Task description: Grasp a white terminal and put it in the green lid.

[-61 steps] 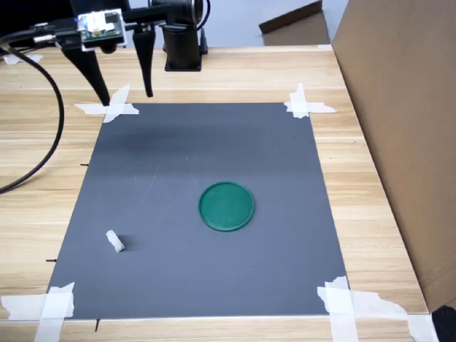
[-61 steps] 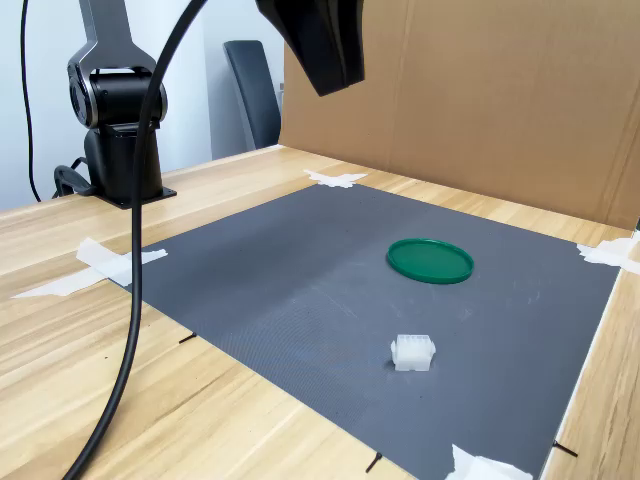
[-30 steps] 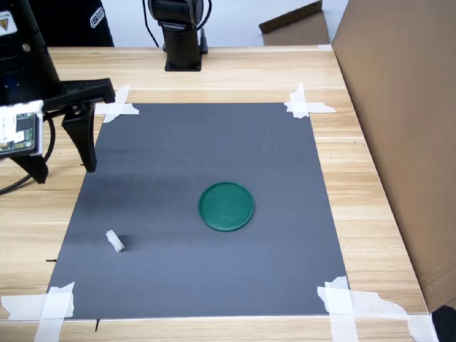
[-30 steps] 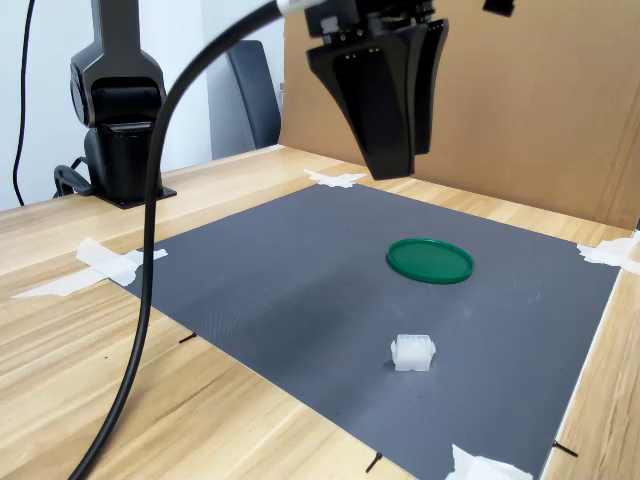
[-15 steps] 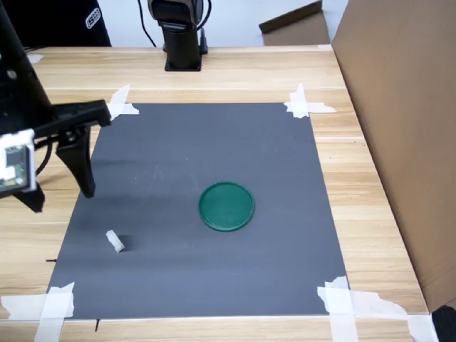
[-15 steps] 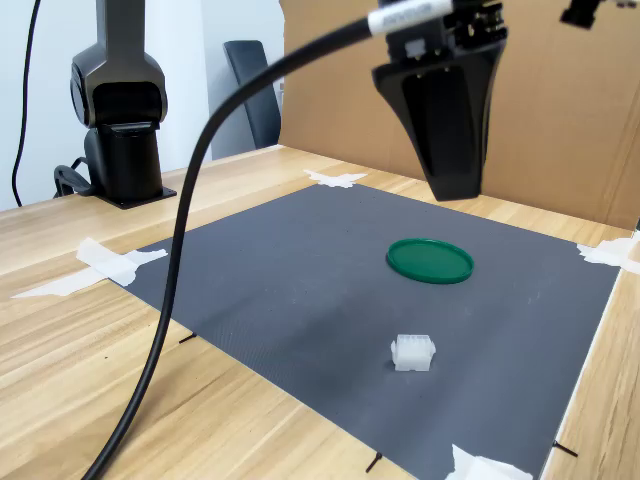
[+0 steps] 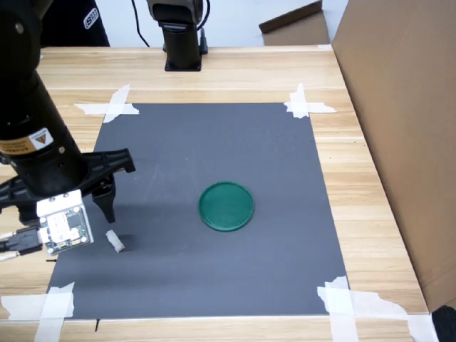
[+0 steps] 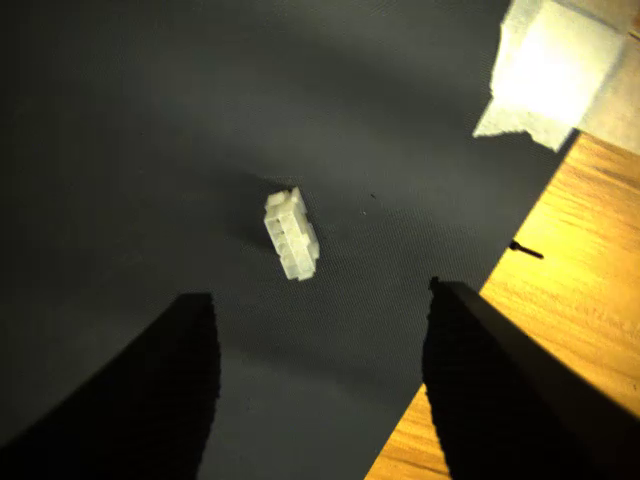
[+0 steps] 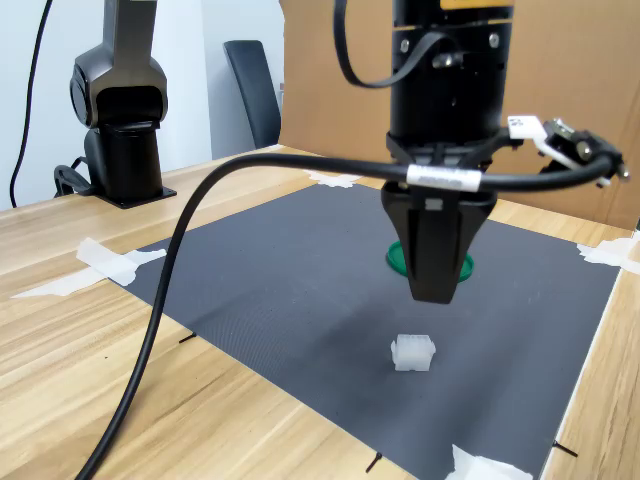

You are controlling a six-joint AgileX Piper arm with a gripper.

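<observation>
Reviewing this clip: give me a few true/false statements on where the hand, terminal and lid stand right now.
1. The hand grips the white terminal. False: the terminal lies free on the grey mat, with the hand open.
2. The green lid is empty. True.
3. The terminal sits inside the lid. False: it lies apart from it, toward the first exterior view's left.
4. White tape holds the mat's corners. True.

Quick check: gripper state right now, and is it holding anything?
Gripper: open, holding nothing; the white terminal lies on the mat between and ahead of its fingers.
</observation>
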